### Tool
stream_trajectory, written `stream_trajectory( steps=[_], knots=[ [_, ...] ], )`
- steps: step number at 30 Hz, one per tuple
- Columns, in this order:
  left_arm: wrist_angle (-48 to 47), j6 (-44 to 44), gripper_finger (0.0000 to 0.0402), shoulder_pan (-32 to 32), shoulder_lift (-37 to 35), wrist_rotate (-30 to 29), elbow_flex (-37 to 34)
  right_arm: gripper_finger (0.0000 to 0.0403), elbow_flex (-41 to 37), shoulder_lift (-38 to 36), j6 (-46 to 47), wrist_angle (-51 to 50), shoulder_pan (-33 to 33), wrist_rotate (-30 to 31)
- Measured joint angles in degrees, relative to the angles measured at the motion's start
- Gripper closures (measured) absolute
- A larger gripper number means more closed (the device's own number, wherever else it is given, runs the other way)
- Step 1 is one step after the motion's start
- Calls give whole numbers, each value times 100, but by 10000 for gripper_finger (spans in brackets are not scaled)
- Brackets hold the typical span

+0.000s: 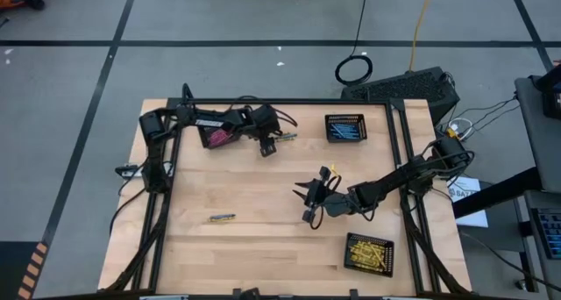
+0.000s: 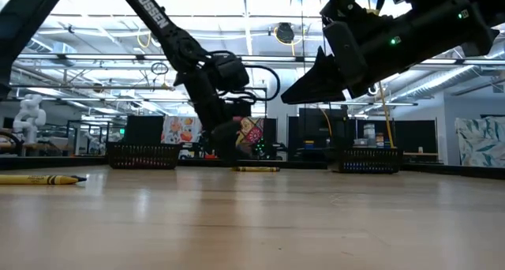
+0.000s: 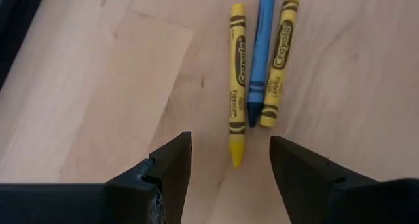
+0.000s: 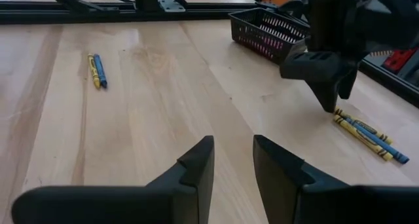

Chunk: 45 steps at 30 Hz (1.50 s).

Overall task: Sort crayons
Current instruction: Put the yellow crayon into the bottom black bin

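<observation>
Bare tabletop (image 1: 263, 247) surrounds both released pincers, left (image 3: 230, 160) over crayons (image 3: 258, 60), right (image 4: 234, 160) mid-table.

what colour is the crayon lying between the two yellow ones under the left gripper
Blue. The middle crayon shows best in the left wrist view.

yellow and blue crayons (image 3: 255, 73) lie flat on wood.

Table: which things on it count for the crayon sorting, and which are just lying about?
Job:
- three loose crayons, two yellow, one blue, under the open left gripper
- yellow-and-blue pair
- pink basket, blue basket, yellow basket
- right gripper, empty, mid-table

Lying about:
- keyboard past the table edge
- cables on the floor
</observation>
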Motion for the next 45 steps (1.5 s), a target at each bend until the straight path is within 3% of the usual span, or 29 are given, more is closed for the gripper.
stream_trajectory(
  steps=[6, 17, 23, 31, 39, 45],
  knots=[
    [41, 284, 234, 7, 121, 15, 0, 312, 0, 0, 85, -2, 22, -2],
    [8, 539, 390, 21, 180, 65, 9, 312, 0, 0, 25, -8, 49, -1],
    [-336, 364, 395, 34, -1, -547, -11, 312, 0, -508, 63, -872, 306, 10],
    [-786, 112, 401, -222, -730, -1037, -15, 312, -1, -1830, 1872, -3730, 1117, 530],
    [-583, -55, 401, -1579, -1203, -1118, -75, 312, -4, -1827, 3940, -5456, 2060, 1141],
    [-634, -697, 401, -2376, -1222, -2082, -85, 312, -4, -1667, 4575, -5716, 2312, 1877]
  ],
)
